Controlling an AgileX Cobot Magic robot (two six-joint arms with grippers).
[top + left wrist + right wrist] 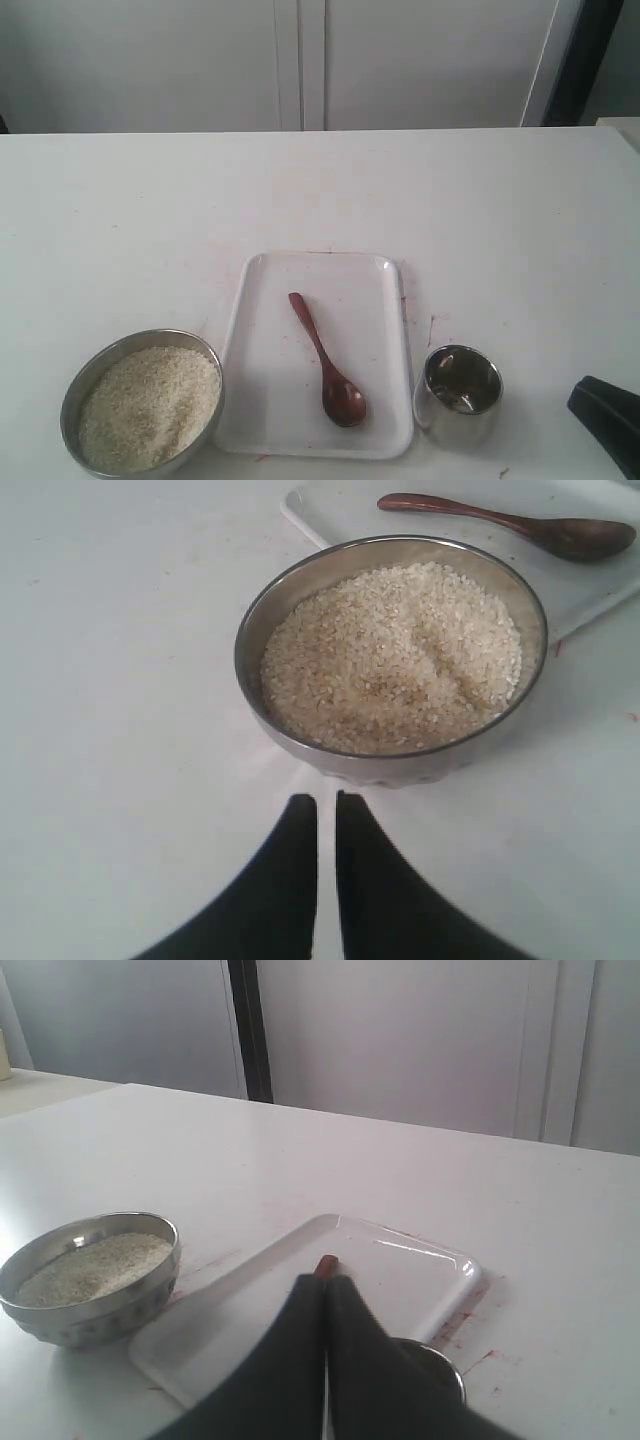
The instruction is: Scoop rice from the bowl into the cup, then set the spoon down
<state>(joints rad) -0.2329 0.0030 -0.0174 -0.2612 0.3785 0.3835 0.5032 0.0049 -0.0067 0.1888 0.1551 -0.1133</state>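
The grey metal bowl [75,390] stands at the table's front left, filled with off-white rice [150,400]. On a white tray [290,400] lies the dark wooden spoon [325,360], its oval end toward the front. Right of the tray stands the small shiny cup [460,390]. My right gripper [590,402] hangs at the front right, beyond the cup, shut and empty; in its wrist view only the spoon's handle tip [327,1263] shows past the gripper [326,1282]. My left gripper [326,800] is nearly shut and empty just short of the bowl [250,630]; the exterior view does not show it.
White cabinet doors [300,60] rise behind the table's far edge. Faint reddish stains [432,322] mark the tabletop around the tray. The tray [400,1270] sits between bowl [95,1305] and cup [445,1360].
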